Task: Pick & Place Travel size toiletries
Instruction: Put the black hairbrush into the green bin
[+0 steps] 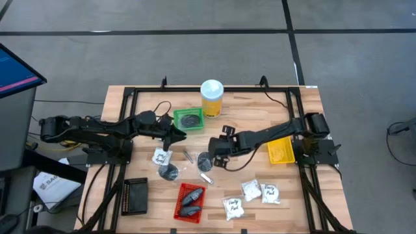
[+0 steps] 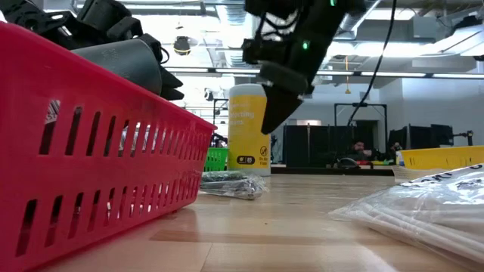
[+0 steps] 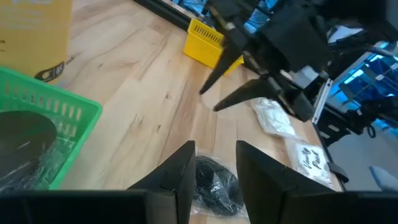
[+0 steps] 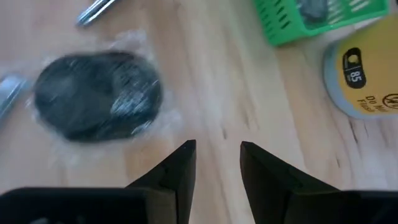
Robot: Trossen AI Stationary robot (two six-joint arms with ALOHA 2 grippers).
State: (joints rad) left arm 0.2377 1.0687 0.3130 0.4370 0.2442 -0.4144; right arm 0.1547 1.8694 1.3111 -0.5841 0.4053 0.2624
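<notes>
High view: the left hand (image 1: 174, 138) hung over the desk (image 1: 312, 105) just beside the green tray (image 1: 188, 118), which held one dark puck. The right hand (image 1: 216, 151) hung near the desk's middle, close to a wrapped puck (image 1: 205, 160). A second puck (image 1: 168, 172) and a white sachet (image 1: 160, 156) lay below the left hand; three more sachets (image 1: 252, 190) lay toward the near edge. Two dark bottles lay in the red tray (image 1: 189, 201). The yellow jar (image 1: 212, 99), yellow tray (image 1: 281, 151) and black tray (image 1: 135, 195) stood apart.

Low view: the red tray filled the foreground, and the fingers of one hand hung clear of the desk with nothing between them.

Left wrist view: the left hand's fingers (image 3: 177, 177) stood parted and empty, a film-wrapped puck (image 3: 214, 180) lying between and beyond them – not gripped.

Right wrist view: the right hand's fingers (image 4: 180, 168) stood parted and empty; the wrapped puck (image 4: 96, 94) lay ahead on the desk, apart from them.

Judgement: the pucks look light and stiff, but their crinkled film is likely slippery – best pinched across the rim. The sachets look soft and should be taken by an edge.
</notes>
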